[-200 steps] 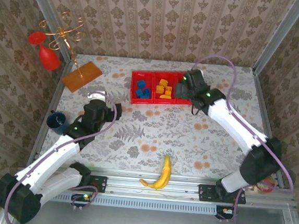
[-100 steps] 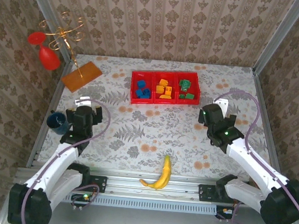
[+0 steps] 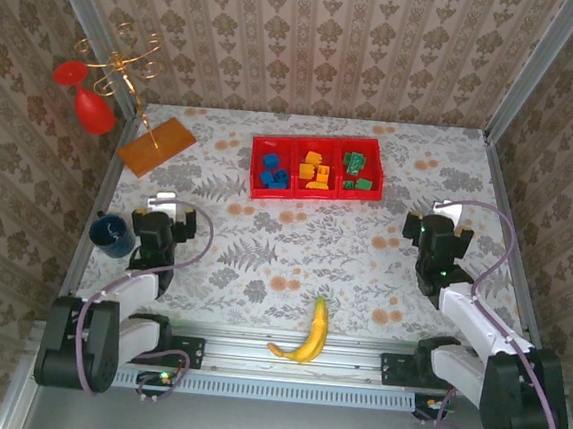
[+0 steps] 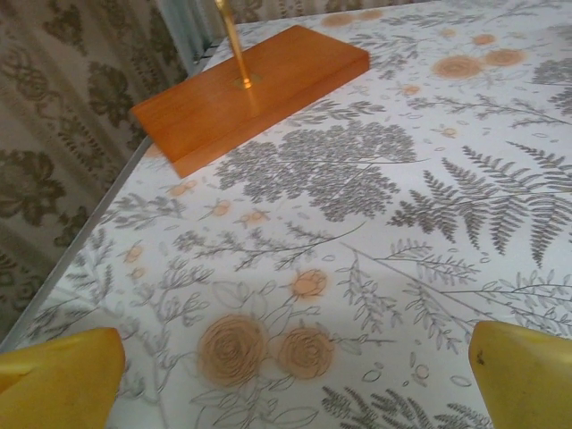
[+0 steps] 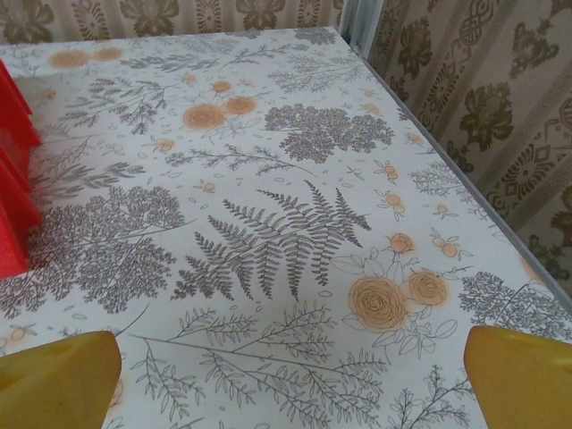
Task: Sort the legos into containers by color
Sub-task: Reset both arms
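Note:
The long red tray [image 3: 308,197] lies at the back middle of the table, and its three containers hold the legos. Blue legos [image 3: 272,175] fill the left one, orange legos [image 3: 315,171] the middle one and green legos [image 3: 358,173] the right one. My left gripper [image 3: 164,207] rests over the table's left side, far from the tray, open and empty. In the left wrist view its yellow fingertips [image 4: 63,380] stand wide apart over bare cloth. My right gripper [image 3: 448,213] sits right of the tray, open and empty, with the tray's red edge [image 5: 12,179] at the left.
A yellow banana [image 3: 308,335] lies near the front rail. A dark blue cup [image 3: 109,234] stands just left of my left gripper. An orange board [image 3: 157,143] with a gold stand carrying a red glass [image 3: 88,102] sits at the back left [image 4: 250,85]. Patterned walls close in the table.
Both arms have pulled back toward the near edge. The right gripper has left the green compartment and moved to the right side. The left has folded back beside the cup.

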{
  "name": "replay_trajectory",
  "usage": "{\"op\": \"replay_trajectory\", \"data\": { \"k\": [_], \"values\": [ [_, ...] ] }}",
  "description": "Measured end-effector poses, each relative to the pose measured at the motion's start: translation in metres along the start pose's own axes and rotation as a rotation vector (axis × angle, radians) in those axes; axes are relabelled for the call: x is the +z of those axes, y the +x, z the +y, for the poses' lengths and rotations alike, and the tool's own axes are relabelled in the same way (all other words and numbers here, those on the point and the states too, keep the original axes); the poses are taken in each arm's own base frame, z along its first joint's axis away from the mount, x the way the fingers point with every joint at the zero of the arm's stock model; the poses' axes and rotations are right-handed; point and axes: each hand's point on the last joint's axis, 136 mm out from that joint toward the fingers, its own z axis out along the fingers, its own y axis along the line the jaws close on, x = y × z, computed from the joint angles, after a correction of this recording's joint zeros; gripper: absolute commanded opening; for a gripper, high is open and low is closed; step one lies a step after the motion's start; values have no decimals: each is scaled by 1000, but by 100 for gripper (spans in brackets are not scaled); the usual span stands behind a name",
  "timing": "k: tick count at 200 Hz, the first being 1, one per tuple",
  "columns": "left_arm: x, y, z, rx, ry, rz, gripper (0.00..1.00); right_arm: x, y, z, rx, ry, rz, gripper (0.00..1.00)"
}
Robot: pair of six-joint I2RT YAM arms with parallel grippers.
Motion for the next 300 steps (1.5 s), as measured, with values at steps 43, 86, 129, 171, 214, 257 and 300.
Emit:
{"op": "replay_trajectory", "data": {
  "k": [43, 86, 129, 171, 214, 257, 300],
  "values": [
    [16, -10, -9, -15, 71, -77, 100, 11, 1, -3, 51, -60, -39, 100],
    [39, 8, -22, -16, 148, -62, 100, 21, -1, 6, 60, -129, -77, 100],
    [55, -7, -36, -12, 269, -71, 100, 34, 11, 18, 39, -202, -63, 100],
    [59, -22, -30, -26, 310, -107, 100, 39, 12, 41, 40, -335, -67, 100],
    [58, -19, -34, -26, 328, -95, 100, 57, 39, 65, 25, -433, -6, 100],
    [60, -17, -32, -26, 306, -83, 100, 59, 19, 79, 1, -450, -49, 100],
    [62, -14, -29, -16, 232, -63, 100, 59, 15, 82, -13, -440, -58, 100]
  ]
}}
